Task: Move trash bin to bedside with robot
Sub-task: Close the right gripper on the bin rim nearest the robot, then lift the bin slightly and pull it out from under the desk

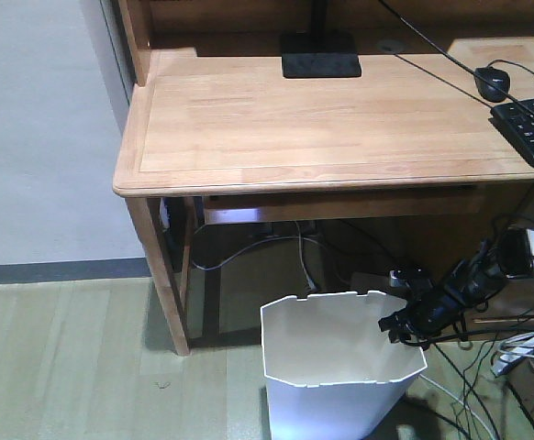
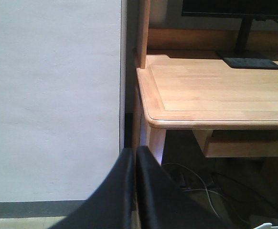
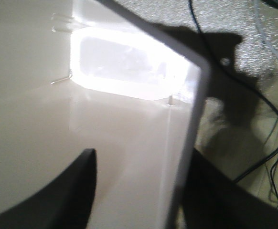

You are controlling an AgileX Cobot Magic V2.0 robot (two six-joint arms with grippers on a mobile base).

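Note:
The white trash bin (image 1: 331,367) stands on the floor in front of the desk, lidless, its angular rim facing up. My right arm, the slim black robot (image 1: 460,284), reaches in from the right. Its gripper (image 1: 400,323) is at the bin's right rim. In the right wrist view the gripper (image 3: 144,160) is open and straddles the rim: one finger (image 3: 67,195) is inside the cream interior (image 3: 58,95), the other outside, close to the wall. My left gripper (image 2: 135,155) is shut on nothing, held away from the desk, pointing toward its left corner. The bedside is out of view.
The light wooden desk (image 1: 322,128) carries a keyboard (image 1: 533,124), a mouse (image 1: 492,82) and a monitor base (image 1: 320,60). Its leg (image 1: 161,275) stands left of the bin. Cables (image 1: 515,367) tangle on the floor at the right. A white wall (image 1: 38,137) is on the left.

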